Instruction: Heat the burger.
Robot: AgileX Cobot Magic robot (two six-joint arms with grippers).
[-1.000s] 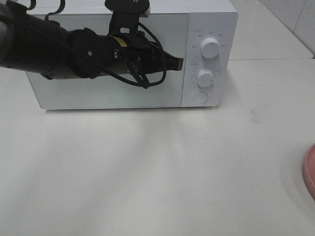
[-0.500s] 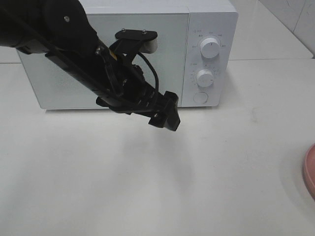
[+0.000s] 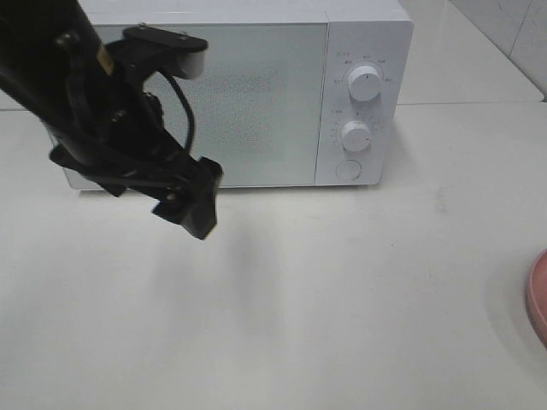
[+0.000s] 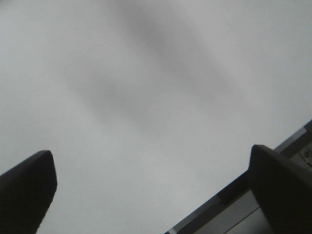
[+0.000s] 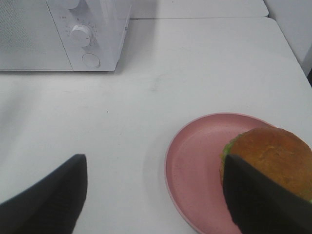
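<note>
Two black arms work over a white tabletop (image 3: 342, 299), though only the left one shows from the high camera. Its gripper (image 3: 190, 205) hangs low in the left half of that frame, pointing down at the bare tabletop just in front of the microwave (image 3: 256, 85). Seen from its own wrist camera, the left gripper (image 4: 151, 190) has its two dark fingers far apart at opposite edges of the picture, with nothing between them but blurred grey surface, so it is spread wide and empty.

The microwave stands at the top of the high view with its door closed, two white dials (image 3: 365, 84) one above the other on the right-hand panel and a round button (image 3: 348, 169) below them.

From the right wrist camera, the right gripper (image 5: 156, 195) is also spread, its fingers apart and holding nothing. The burger (image 5: 270, 158) sits in the lower right of that frame on a pink plate (image 5: 195, 165), with one dark finger overlapping its near edge; whether they touch I cannot tell. Only a sliver of the plate shows at the right edge of the high view.
</note>
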